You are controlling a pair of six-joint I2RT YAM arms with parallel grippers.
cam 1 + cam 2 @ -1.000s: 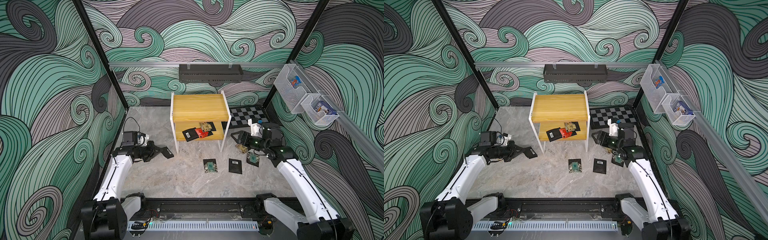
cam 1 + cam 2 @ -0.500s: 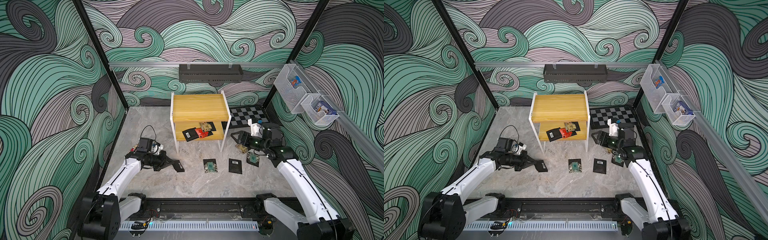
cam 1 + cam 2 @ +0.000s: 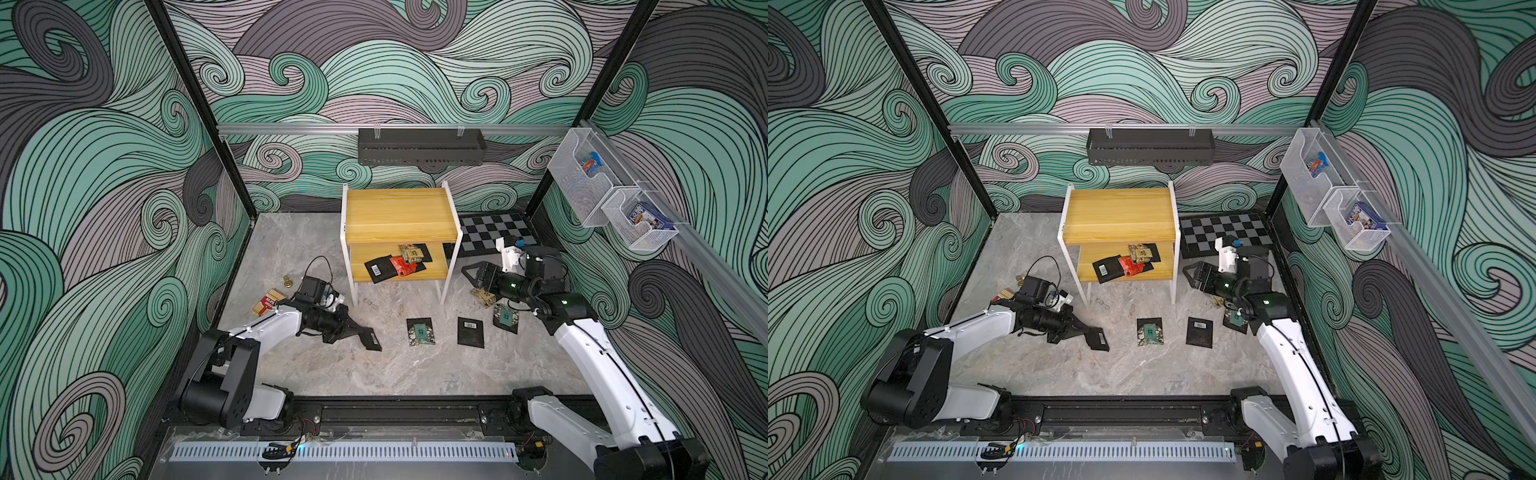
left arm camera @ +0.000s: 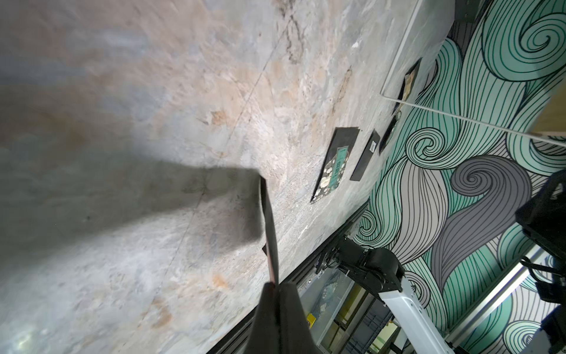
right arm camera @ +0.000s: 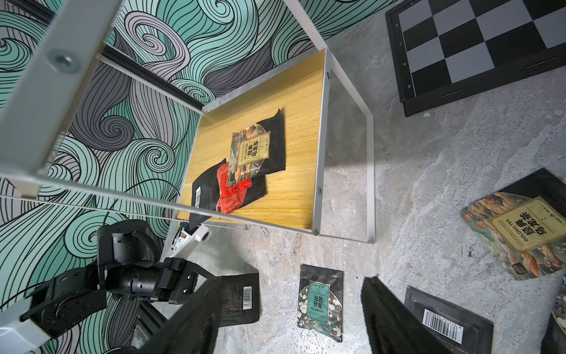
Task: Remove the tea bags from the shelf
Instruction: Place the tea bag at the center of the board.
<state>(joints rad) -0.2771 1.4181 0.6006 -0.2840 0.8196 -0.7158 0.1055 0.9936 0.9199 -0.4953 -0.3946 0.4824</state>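
I read the left gripper point(image 3: 359, 331) clamped on a black tea bag point(image 3: 371, 338), low near the marble floor point(image 3: 332, 374). The right gripper point(image 3: 471, 276) stands wide and empty beside the shelf point(image 3: 399, 212); a pile of tea bags point(image 3: 398, 266) lies on its lower board.

Wood, painted metal and foil on a stone-look desk point(image 3: 332, 374)
The shelf point(image 3: 399, 216) has grained yellow wood boards in a smooth white-painted metal frame. The tea bags point(image 5: 251, 153) look like glossy, slightly crinkled foil with printed faces. The desk surface is mottled grey, marble-patterned and matt.
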